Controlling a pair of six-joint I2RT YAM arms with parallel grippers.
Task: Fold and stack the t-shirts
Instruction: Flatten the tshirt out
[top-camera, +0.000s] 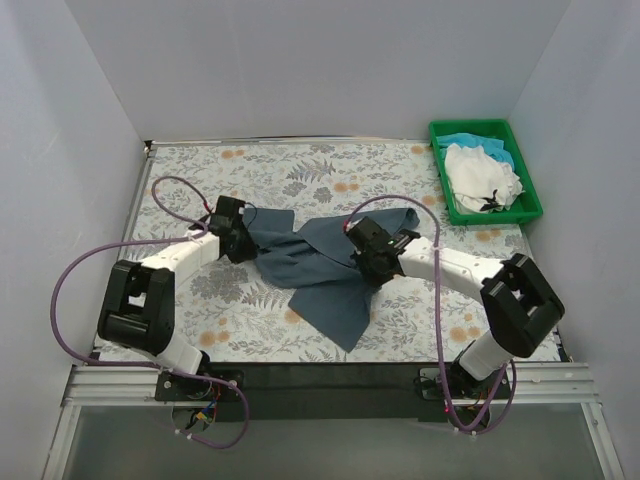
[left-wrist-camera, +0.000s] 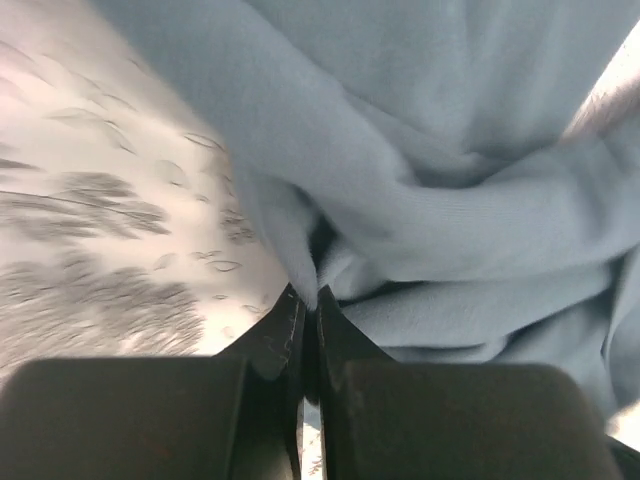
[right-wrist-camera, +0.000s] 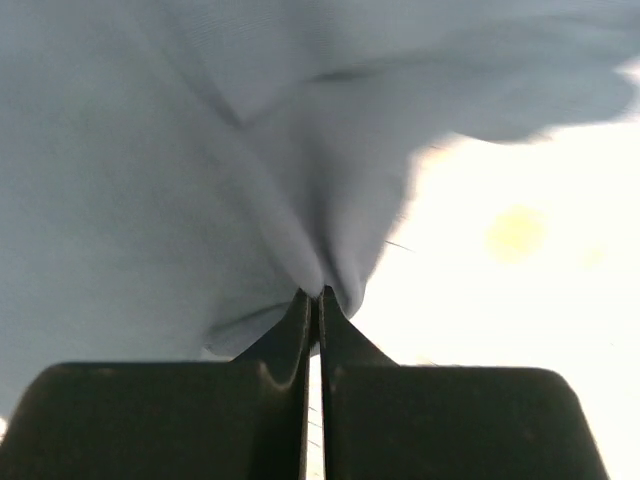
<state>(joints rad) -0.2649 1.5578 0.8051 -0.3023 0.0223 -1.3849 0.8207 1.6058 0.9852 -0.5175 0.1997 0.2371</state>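
Note:
The dark slate blue-grey t-shirt (top-camera: 318, 268) lies bunched and stretched across the middle of the floral table. My left gripper (top-camera: 243, 243) is shut on its left edge; the left wrist view shows the cloth (left-wrist-camera: 420, 160) pinched between the closed fingertips (left-wrist-camera: 292, 310). My right gripper (top-camera: 362, 262) is shut on the shirt's right side; the right wrist view shows a fold of the cloth (right-wrist-camera: 200, 170) pinched at the tips (right-wrist-camera: 300, 305). The white t-shirt (top-camera: 482, 175) and the turquoise-blue t-shirt (top-camera: 462, 141) lie in the green tray.
The green plastic tray (top-camera: 530, 192) stands at the back right corner of the table. White walls close in the table on the left, back and right. Purple cables loop from both arms over the table.

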